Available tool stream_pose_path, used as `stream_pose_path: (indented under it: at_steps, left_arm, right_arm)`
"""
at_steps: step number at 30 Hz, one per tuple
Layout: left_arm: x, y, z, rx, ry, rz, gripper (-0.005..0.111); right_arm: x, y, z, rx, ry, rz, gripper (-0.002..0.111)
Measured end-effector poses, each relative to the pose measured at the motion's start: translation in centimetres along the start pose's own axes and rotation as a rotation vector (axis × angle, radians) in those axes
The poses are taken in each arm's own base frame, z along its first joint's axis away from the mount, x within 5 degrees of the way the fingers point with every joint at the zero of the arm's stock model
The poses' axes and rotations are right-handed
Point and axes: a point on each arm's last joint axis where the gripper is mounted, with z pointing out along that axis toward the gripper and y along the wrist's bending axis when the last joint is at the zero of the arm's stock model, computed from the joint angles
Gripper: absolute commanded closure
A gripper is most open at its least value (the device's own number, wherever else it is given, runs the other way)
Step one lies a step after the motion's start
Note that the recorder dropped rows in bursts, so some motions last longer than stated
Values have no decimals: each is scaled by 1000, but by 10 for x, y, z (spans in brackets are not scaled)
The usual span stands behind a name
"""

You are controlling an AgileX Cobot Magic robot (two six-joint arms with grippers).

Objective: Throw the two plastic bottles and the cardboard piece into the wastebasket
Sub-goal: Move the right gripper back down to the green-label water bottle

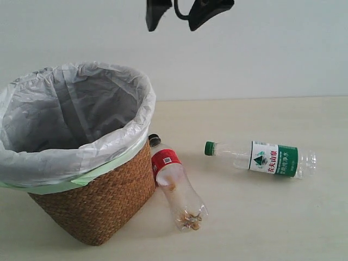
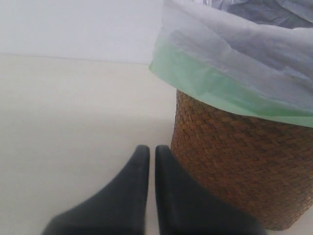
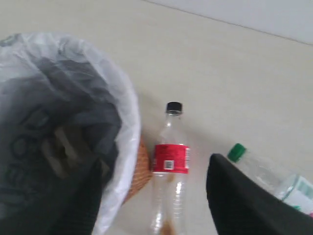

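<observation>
The wicker wastebasket with its white bag stands at the left. The red-label bottle lies on the table against the basket's side, black cap pointing away. The green-cap bottle lies to its right. My right gripper hangs open high above the basket's right rim and holds nothing. In the right wrist view the red-label bottle shows between the fingers of that gripper. A blurred grey-brown shape lies inside the bag, possibly the cardboard piece. My left gripper is shut and empty, low beside the basket.
Pale tabletop stretches in front of and to the right of the bottles. A plain light wall stands behind. In the left wrist view, bare table lies beside the basket.
</observation>
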Motion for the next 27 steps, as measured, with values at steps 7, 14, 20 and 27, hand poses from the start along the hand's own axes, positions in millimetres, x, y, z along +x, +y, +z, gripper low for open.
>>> stream_pose_path:
  at_steps: [7, 14, 20, 27]
  left_arm:
    - [0, 0, 0, 0, 0, 0, 103]
    - [0, 0, 0, 0, 0, 0, 103]
    - [0, 0, 0, 0, 0, 0, 103]
    - [0, 0, 0, 0, 0, 0, 103]
  right_arm:
    - [-1, -16, 1, 161, -19, -90, 57]
    - [12, -54, 26, 265, 91, -107, 57]
    - [30, -118, 45, 370, 221, -50, 57]
    - [55, -174, 55, 423, 375, -116, 57]
